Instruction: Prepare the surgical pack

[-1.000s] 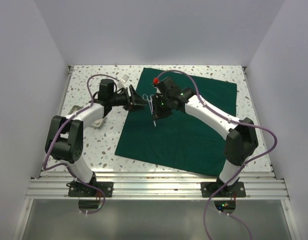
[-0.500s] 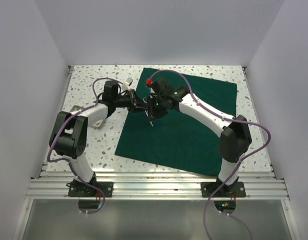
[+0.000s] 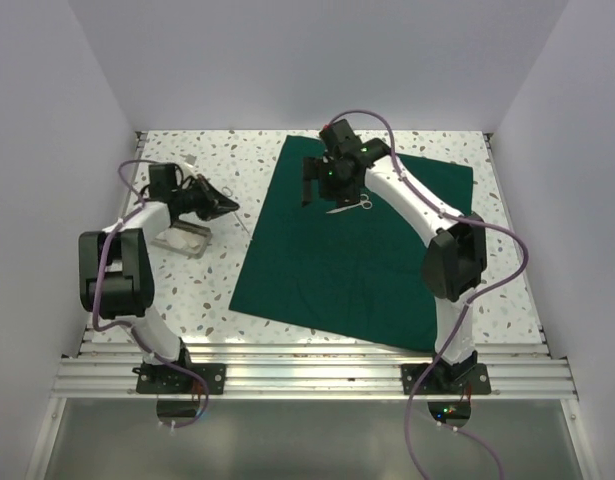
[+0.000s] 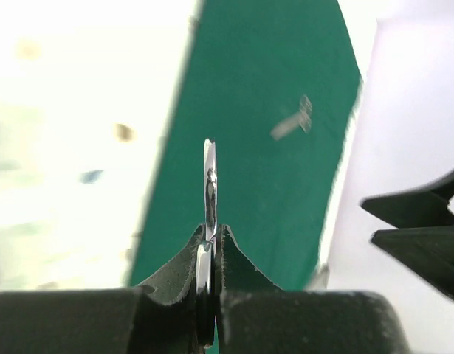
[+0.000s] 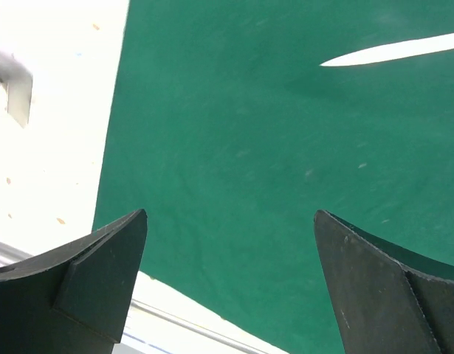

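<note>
The left jaws pinch a thin metal tool (image 4: pixel 210 181), probably forceps, sticking out ahead. The right jaws gape wide, green cloth (image 5: pixel 234 133) beneath them.

Steel instrument (image 4: pixel 210 184): seen edge-on, its lower end hidden inside the left gripper (image 4: pixel 210 237); its kind cannot be told.
Scissors (image 3: pixel 352 206): tiny from above, blurred in the left wrist view.
Pale pointed shape (image 5: pixel 389 50): washed out, cut off by the right edge.
Grey object (image 5: pixel 12 85): blurred, cut off at the left edge, unidentified.
</note>
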